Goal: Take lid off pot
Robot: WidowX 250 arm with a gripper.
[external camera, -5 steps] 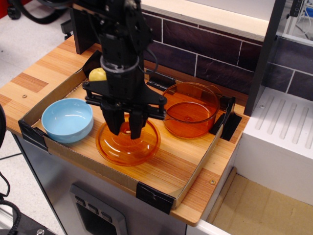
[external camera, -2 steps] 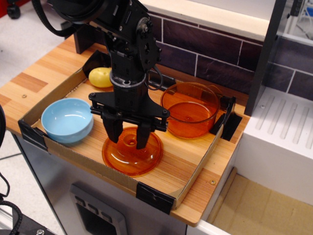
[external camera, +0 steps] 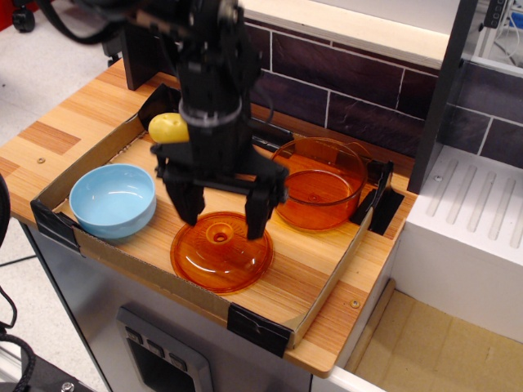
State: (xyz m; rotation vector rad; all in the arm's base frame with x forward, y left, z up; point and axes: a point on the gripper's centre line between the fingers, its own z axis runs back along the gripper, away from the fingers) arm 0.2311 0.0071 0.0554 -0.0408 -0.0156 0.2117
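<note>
The translucent orange lid (external camera: pixel 221 252) lies flat on the wooden tray floor, its small ring knob up at its centre. The deep orange pot (external camera: pixel 319 182) stands uncovered behind and to the right of the lid, apart from it. My black gripper (external camera: pixel 222 216) hangs just above the lid's far side, jaws spread wide on either side of the knob, holding nothing. The left finger (external camera: pixel 189 206) and the right finger (external camera: pixel 258 214) are both clear of the lid.
A light-blue bowl (external camera: pixel 113 199) sits at the left of the cardboard-edged tray (external camera: pixel 260 327). A yellow round object (external camera: pixel 168 127) lies at the back left, partly behind the arm. A dark tiled wall runs behind; a white appliance (external camera: pixel 470 245) stands at the right.
The lid was tilted in my shut fingers a second ago. It has come down flat on the tray, my fingers have opened wide, and the gripper has stayed at about the same height.
</note>
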